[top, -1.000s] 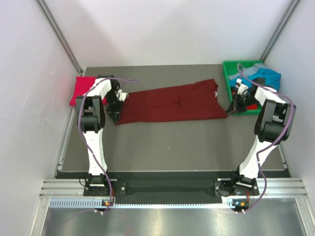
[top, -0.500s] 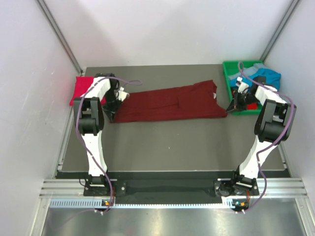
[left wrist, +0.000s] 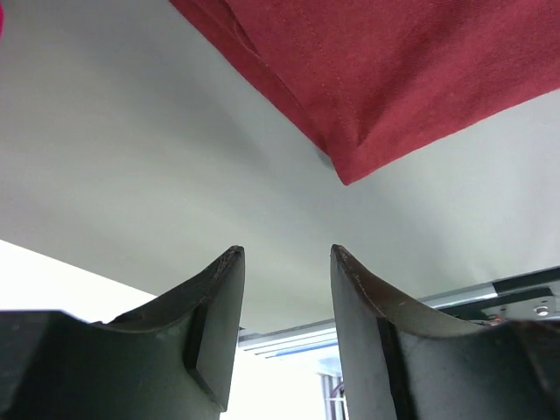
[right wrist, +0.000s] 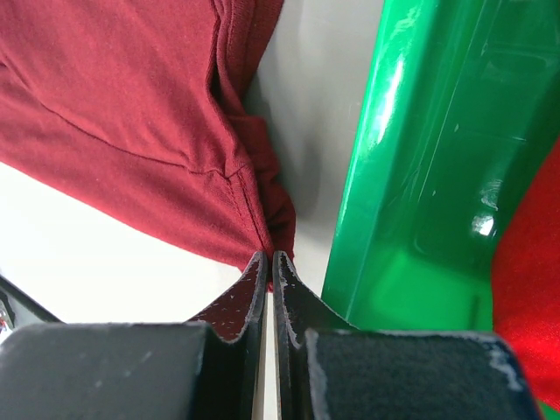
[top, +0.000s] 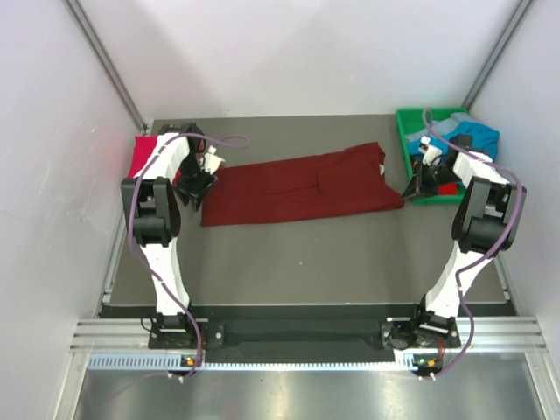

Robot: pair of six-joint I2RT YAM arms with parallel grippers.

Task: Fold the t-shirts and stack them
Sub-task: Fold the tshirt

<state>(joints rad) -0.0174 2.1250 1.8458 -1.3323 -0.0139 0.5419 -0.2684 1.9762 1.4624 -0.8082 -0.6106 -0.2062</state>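
On the grey bench (top: 306, 262) lies a dark maroon cloth t-shirt (top: 297, 185). We see the left claw (left wrist: 285, 250) spread near it, the right claw (right wrist: 269, 255) pinching its corner.

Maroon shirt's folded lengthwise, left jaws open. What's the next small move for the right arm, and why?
Probably open the right gripper. It is shut on a corner of the maroon t-shirt beside the green bin, while the left gripper stands open, clear of its corner; the shirt lies folded lengthwise into a long strip.
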